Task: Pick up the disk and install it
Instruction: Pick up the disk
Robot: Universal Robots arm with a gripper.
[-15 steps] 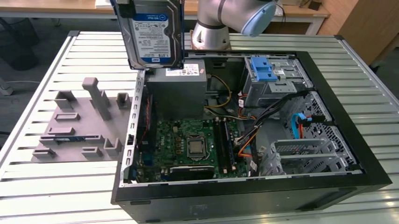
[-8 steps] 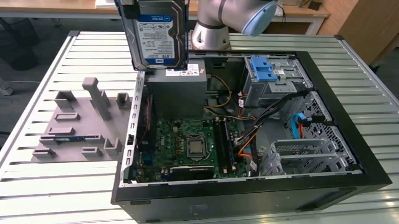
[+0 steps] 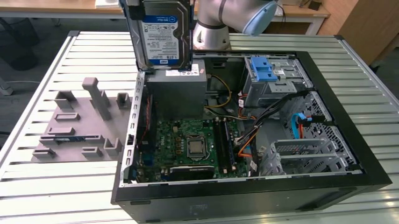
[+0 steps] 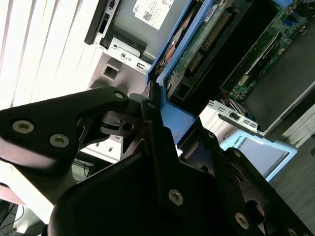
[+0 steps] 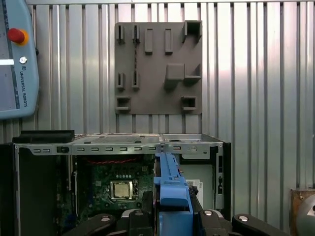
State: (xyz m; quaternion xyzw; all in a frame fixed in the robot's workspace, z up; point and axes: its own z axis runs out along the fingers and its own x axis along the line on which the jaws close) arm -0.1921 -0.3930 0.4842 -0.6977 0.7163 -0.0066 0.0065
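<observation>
arm (image 3: 218,21) bent at back of exterior view; gripper (image 4: 157,123) clamped on disk (image 3: 160,37) edges, held upright & raised.

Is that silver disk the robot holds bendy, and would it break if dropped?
Probably stiff: the disk stands upright in the tool without sagging. Likely heavyish, metal body. Exposed circuit board suggests drops could damage it.

An open computer case (image 3: 249,200) sits beside a grey fixture board (image 3: 93,123).

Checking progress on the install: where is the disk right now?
In the exterior view the disk is held upright by the end effector, left of centre at the top, just above the grey power-supply box inside the open case.
</observation>
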